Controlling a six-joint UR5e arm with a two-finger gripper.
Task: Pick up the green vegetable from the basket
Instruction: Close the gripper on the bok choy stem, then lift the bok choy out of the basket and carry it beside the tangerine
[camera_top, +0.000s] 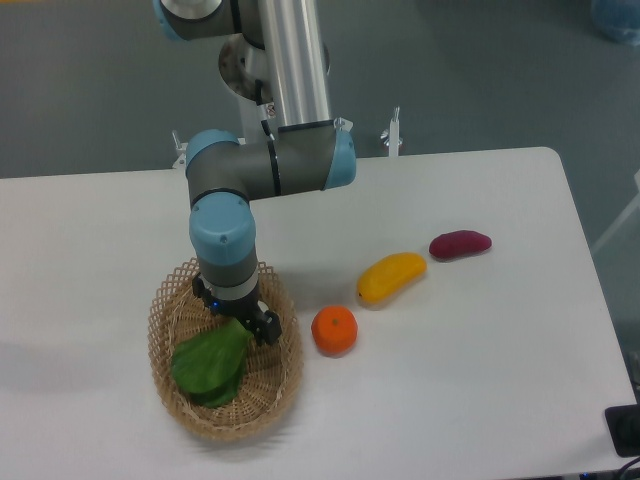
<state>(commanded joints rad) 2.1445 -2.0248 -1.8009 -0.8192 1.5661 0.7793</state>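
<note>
The green vegetable (208, 364) lies in the tan wicker basket (285, 378) at the table's front left, its dark leaves pointing to the front left. My gripper (236, 318) is down inside the basket, right over the vegetable's pale stem end, which it hides. Its dark fingers (267, 327) stand on either side of the stem. The frame does not show whether they press on it or how wide they stand.
An orange (334, 329) sits just right of the basket. Farther right lie a yellow mango-like fruit (391, 276) and a purple sweet potato (459, 243). The arm reaches down from the table's back edge.
</note>
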